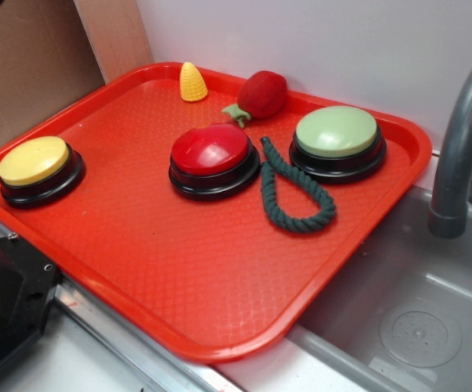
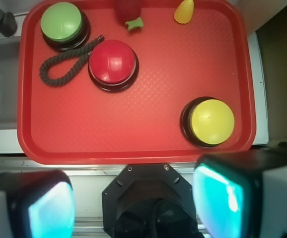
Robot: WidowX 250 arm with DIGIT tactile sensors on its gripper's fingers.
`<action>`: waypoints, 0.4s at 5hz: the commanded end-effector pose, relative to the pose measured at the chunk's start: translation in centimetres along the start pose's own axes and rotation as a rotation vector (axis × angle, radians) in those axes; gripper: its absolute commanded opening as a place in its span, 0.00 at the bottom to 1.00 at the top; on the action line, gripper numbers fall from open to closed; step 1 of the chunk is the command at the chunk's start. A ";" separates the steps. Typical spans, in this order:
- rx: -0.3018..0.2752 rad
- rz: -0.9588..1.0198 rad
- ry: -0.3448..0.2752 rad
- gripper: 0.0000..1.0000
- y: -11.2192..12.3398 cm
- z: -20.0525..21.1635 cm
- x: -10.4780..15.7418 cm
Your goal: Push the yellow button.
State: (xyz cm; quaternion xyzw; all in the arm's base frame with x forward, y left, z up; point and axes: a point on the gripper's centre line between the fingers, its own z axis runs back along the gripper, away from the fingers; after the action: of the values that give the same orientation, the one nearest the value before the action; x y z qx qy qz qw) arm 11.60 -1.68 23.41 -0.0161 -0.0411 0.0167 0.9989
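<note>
The yellow button (image 1: 33, 160), a domed yellow cap on a black base, sits at the left end of the red tray (image 1: 220, 278). In the wrist view the yellow button (image 2: 212, 121) lies near the tray's (image 2: 133, 134) lower right corner. My gripper (image 2: 133, 208) hangs high above the tray's near edge, over the robot base (image 2: 148, 198). It is open, its two fingers (image 2: 218, 196) wide apart with nothing between them. The button lies ahead of the right finger, untouched. The gripper does not show in the exterior view.
On the tray are a red button (image 1: 211, 151), a pale green button (image 1: 336, 132), a dark green rope loop (image 1: 289, 196), a small yellow corn cone (image 1: 192, 82) and a red plush fruit (image 1: 260, 94). A grey faucet (image 1: 465, 139) and sink (image 1: 416, 302) lie to the right.
</note>
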 end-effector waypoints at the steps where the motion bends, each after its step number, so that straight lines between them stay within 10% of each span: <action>1: 0.000 0.000 0.000 1.00 0.0 0.0 0.0; 2: -0.008 0.135 0.044 1.00 4.2 -3.9 0.1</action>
State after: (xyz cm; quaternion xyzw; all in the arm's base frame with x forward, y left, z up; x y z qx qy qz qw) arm 11.55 2.33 18.66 -0.0260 -0.0065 0.0833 0.9962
